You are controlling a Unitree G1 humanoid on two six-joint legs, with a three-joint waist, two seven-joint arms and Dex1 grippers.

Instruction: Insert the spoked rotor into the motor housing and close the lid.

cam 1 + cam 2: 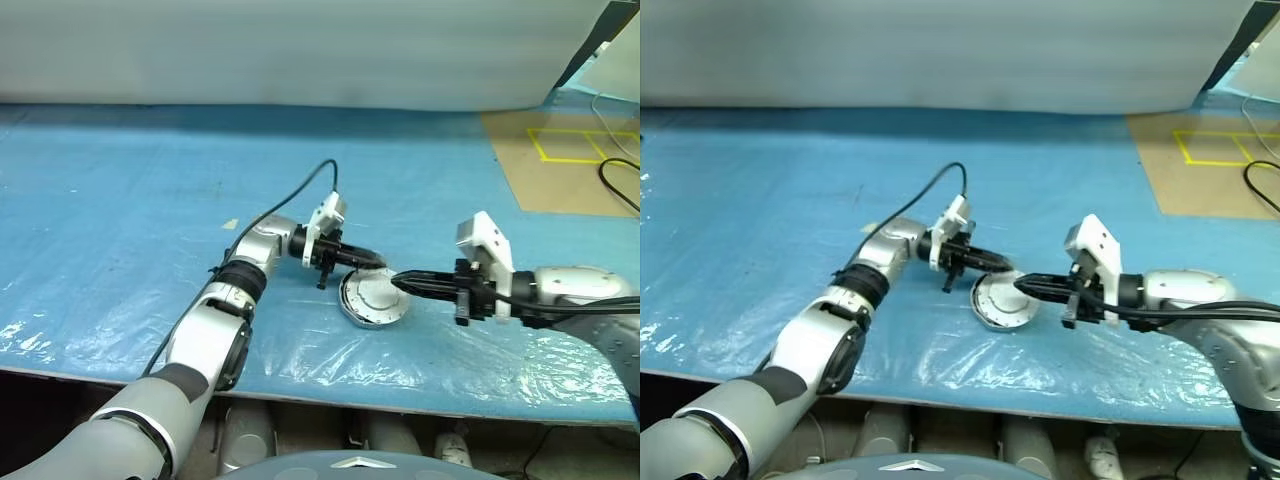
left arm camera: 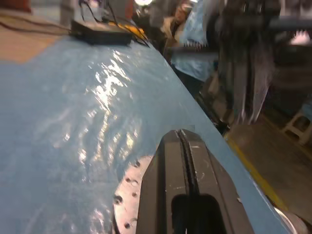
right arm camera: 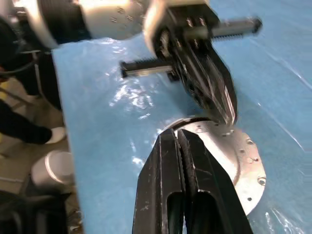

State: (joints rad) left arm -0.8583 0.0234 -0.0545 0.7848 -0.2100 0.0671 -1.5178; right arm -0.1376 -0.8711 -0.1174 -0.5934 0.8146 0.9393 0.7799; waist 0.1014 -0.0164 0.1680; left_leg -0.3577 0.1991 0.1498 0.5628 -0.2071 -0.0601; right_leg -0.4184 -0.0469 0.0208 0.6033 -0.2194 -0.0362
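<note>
A round silver disc, the lid (image 1: 372, 300), lies plain grey face up on the blue sheet, with small holes around its rim (image 3: 243, 161). A thicker silver edge under it may be the motor housing, but no copper windings show. The spoked rotor is hidden. My left gripper (image 1: 378, 264) is shut and empty, pointing sideways just above the lid's far edge. From the other side, my right gripper (image 1: 393, 281) reaches over the lid's near right edge, its fingers pressed together with nothing between them. The two sets of fingertips are close together above the lid.
The blue plastic-covered table (image 1: 150, 200) stretches wide to the left and back. A brown board with yellow tape (image 1: 565, 150) and a black cable (image 1: 620, 185) lie at the far right. The table's front edge (image 1: 300, 385) runs close below the lid.
</note>
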